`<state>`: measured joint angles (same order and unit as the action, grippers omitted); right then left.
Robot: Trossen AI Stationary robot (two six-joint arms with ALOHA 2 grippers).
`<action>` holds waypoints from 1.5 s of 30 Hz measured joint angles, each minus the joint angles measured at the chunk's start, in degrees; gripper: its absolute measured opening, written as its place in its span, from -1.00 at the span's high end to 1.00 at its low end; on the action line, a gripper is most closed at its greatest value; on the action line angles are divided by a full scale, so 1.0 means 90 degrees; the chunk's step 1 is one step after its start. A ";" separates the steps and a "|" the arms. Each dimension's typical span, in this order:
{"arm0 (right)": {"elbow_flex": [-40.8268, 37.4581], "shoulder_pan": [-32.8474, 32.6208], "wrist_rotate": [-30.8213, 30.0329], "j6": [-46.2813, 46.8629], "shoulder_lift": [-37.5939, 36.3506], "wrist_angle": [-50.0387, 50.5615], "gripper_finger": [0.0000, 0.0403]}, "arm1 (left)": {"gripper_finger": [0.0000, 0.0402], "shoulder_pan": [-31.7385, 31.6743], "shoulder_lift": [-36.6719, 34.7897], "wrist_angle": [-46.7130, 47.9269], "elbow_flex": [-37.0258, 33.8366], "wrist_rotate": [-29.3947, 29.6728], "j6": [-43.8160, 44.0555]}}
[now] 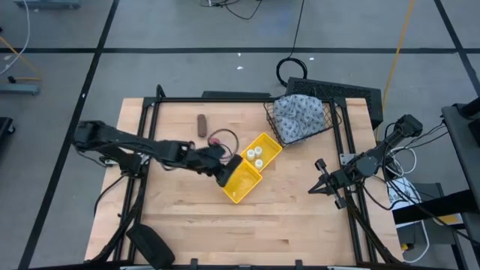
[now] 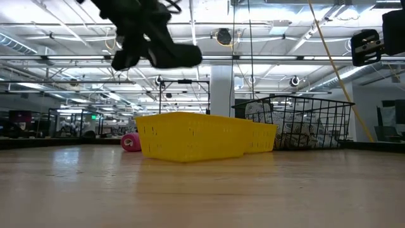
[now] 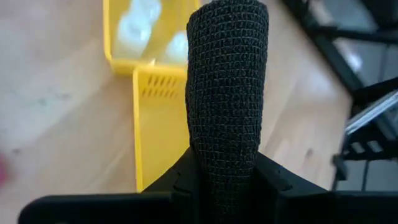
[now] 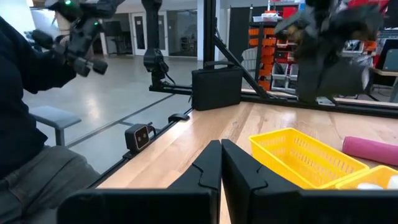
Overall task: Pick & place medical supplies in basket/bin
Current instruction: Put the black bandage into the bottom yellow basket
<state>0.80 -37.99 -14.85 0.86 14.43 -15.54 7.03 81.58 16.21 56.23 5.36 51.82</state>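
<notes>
A: Status?
B: Cloth bundle (image 1: 300,114) in wire basket (image 1: 331,129), white bottles (image 1: 254,155) in yellow bin (image 1: 264,142). Left hand (image 1: 225,174) grips black wrap roll (image 3: 227,81) above bin's empty half.
A: Left?
B: Pink cylinder (image 2: 131,142), brown cylinder (image 1: 201,124) on desk (image 1: 187,225). Right hand (image 1: 321,182) pinched closed, idle.

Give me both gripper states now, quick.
Left gripper: shut on a black wrapped roll, above the yellow bin.
Right gripper: shut, empty, at the table's right edge.
</notes>
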 joint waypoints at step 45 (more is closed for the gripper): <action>0.0002 0.0001 -0.0002 -0.0002 0.0001 -0.0001 1.00 | 0.58 0.0216 0.2710 0.2249 0.1729 0.0579 0.1796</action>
<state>0.82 -37.98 -14.87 0.84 14.44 -15.55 8.97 105.97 36.45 71.79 10.57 67.99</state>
